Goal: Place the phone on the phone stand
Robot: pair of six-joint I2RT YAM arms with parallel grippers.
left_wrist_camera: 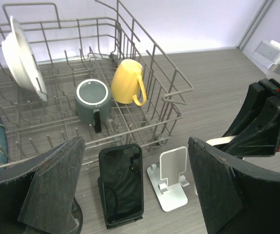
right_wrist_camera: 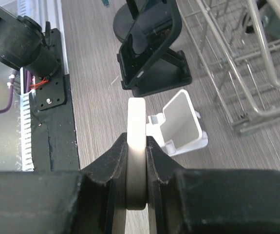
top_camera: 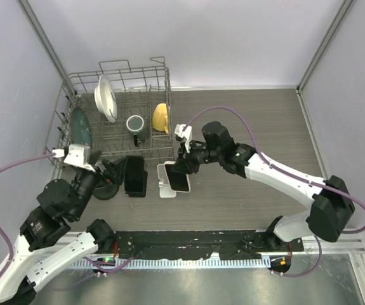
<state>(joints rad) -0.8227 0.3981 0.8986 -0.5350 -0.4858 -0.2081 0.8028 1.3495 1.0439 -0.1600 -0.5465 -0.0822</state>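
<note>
A: Top view. Where's everything?
B: Rack (top_camera: 120,135) at 10 o'clock on the bench (top_camera: 258,121). Just off its 6 o'clock edge, the black phone (top_camera: 136,175) sits on the black stand (top_camera: 136,192). The white stand (top_camera: 164,184) is just beside that, at its 3 o'clock.
A: Tools?
B: The left tool (top_camera: 109,170) is at 9 o'clock of the black phone, near it, with its jaws hard to read from here. The right tool (top_camera: 185,166) grips the white phone (top_camera: 179,180), which overlaps the 3 o'clock side of the white stand. I can't tell whether they touch.
A: Left wrist?
B: The left tool (left_wrist_camera: 136,144) is spread wide with nothing between its fingers (left_wrist_camera: 52,190). The black phone (left_wrist_camera: 121,183) leans upright on its stand, screen dark, straight ahead. The white stand (left_wrist_camera: 171,178) at its 3 o'clock carries nothing. In the rack (left_wrist_camera: 130,122) behind: a yellow mug (left_wrist_camera: 127,82), a grey mug (left_wrist_camera: 92,97) at its 8 o'clock, and a white plate (left_wrist_camera: 23,53) at 10 o'clock. The right arm (left_wrist_camera: 269,122) is at 3 o'clock.
A: Right wrist?
B: The right tool (right_wrist_camera: 136,144) is clamped on the white phone (right_wrist_camera: 136,117), seen edge-on. The white stand (right_wrist_camera: 181,126) lies at 1 o'clock of it, near, with no phone on it. The black phone (right_wrist_camera: 147,36) on the black stand (right_wrist_camera: 166,73) is at 12 o'clock. The rack (right_wrist_camera: 237,58) is at 2 o'clock.
</note>
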